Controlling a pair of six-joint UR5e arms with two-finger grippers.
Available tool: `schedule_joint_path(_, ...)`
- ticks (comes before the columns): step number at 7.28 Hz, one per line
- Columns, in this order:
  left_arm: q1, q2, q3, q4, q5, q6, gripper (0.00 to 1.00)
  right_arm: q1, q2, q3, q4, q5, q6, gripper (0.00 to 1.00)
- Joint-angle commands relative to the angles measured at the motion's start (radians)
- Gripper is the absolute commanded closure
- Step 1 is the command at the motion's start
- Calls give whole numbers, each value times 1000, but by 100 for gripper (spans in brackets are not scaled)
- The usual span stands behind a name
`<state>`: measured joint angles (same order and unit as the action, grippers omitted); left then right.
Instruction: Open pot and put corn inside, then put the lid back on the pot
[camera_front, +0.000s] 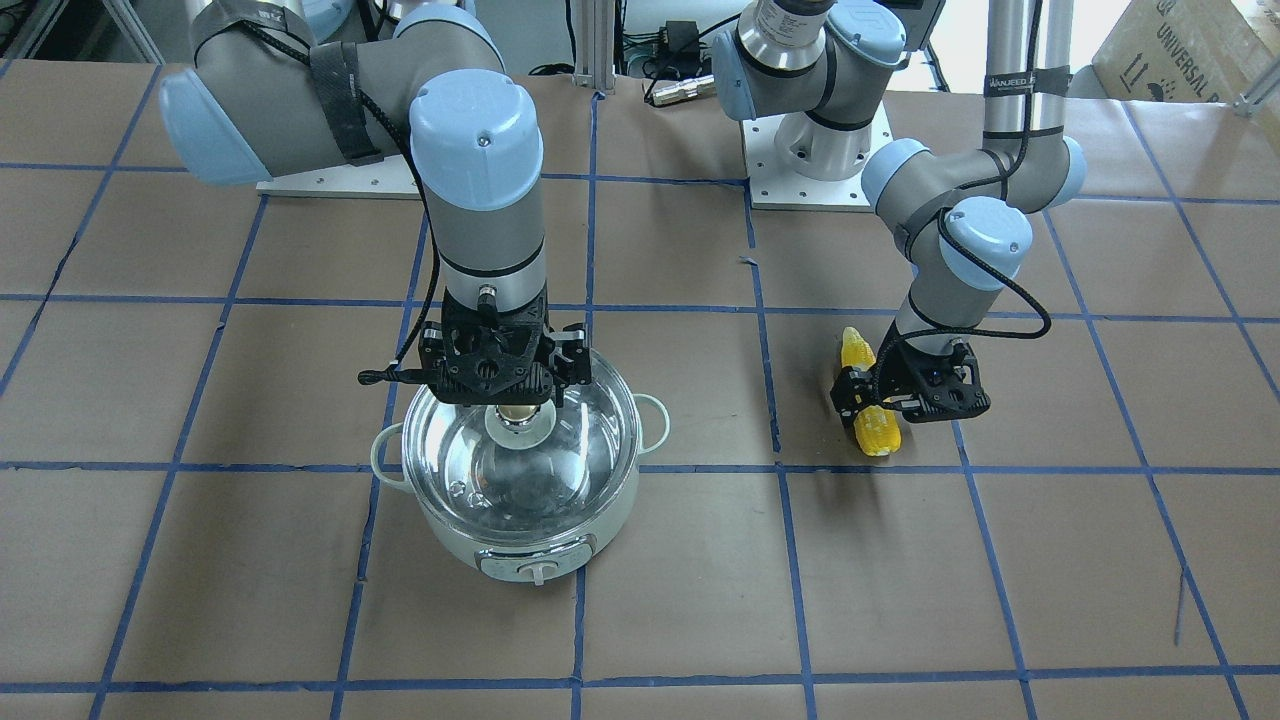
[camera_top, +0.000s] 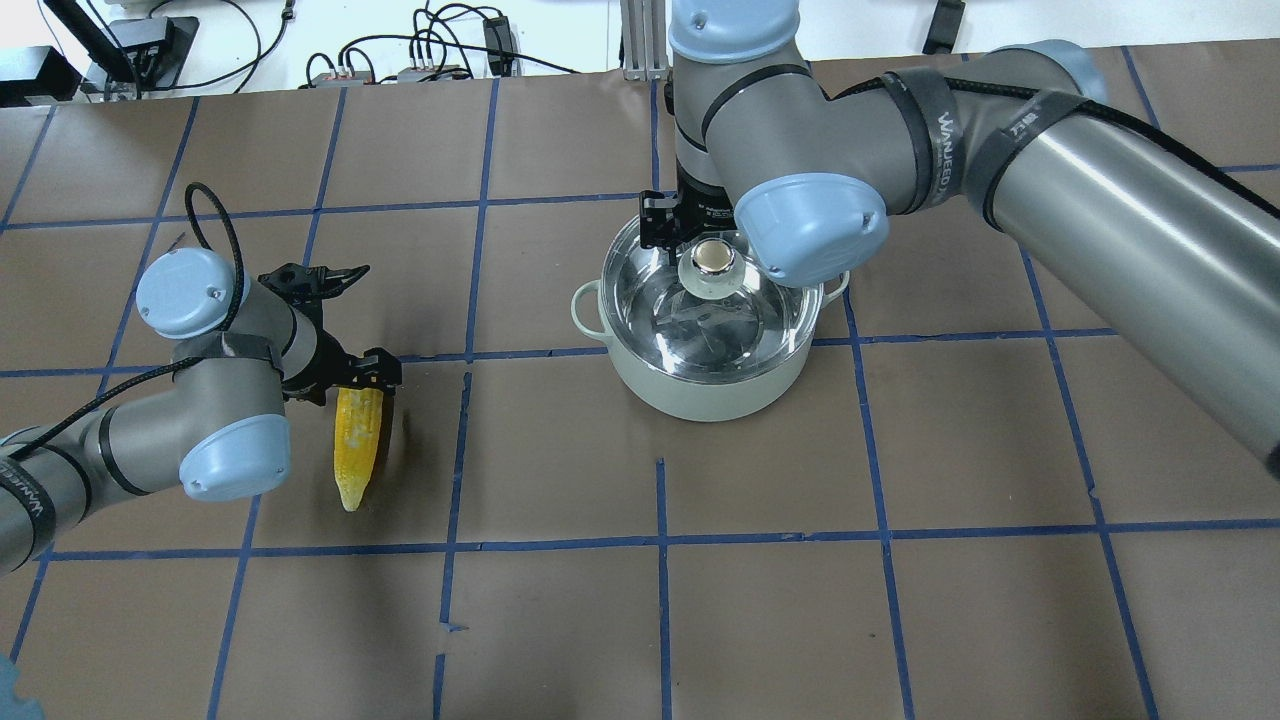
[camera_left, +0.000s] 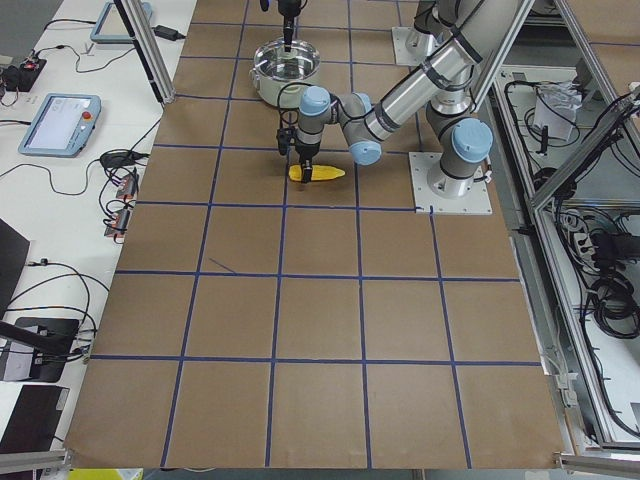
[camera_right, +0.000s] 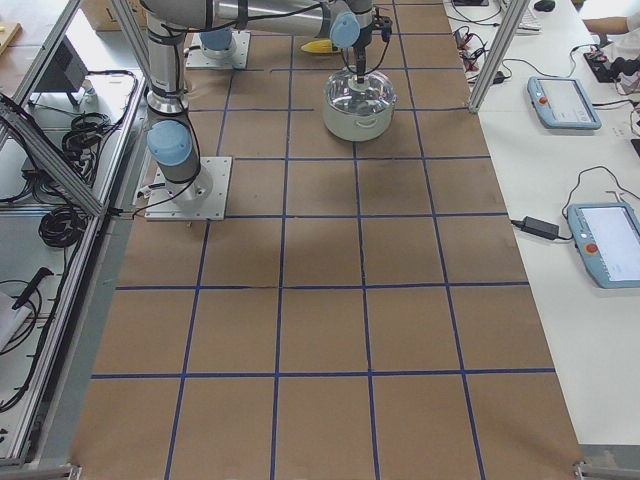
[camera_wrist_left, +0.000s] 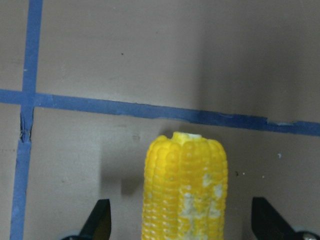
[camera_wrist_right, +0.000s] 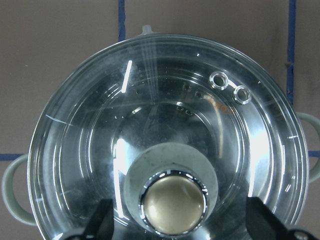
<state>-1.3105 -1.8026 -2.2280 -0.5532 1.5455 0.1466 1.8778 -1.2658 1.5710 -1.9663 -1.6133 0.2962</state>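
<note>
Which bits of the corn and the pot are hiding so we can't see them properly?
- Corn: the pointy end, in the left wrist view, is cut off by the bottom edge.
- Right gripper: all but the fingertips, in the right wrist view, is cut off by the bottom edge. In the overhead view the arm's blue joint cap partly hides it.
- Pot: the marks on its dial, in the front-facing view, are too small to read.

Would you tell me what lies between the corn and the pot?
Only bare table with blue tape lines separates corn and pot, seen in the overhead view.
</note>
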Motion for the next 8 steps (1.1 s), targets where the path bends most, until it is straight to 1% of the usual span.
schedule_joint_path(1,0,6,-9,27,1,1,47,-5,5,0,-20,0,-5,9)
schedule_joint_path(2,0,9,-7,27,4,-2,63,-5,11,-3,-35,1,-3,12)
schedule_joint_path(3,0,20,-4,27,7,-2,81,-6,14,-15,-42,1,-3,12)
schedule_joint_path(4,0,23,8,22,13,-4,88,-6,26,-16,-60,1,-3,12)
schedule_joint_path(5,-1,28,11,19,40,-4,89,-6,34,-14,-77,1,-3,12)
schedule_joint_path(6,-1,46,20,-3,48,-7,89,-6,34,-5,-77,1,-6,14)
schedule_joint_path(8,-3,109,65,-140,48,-18,89,-6,33,0,-75,1,-8,15)
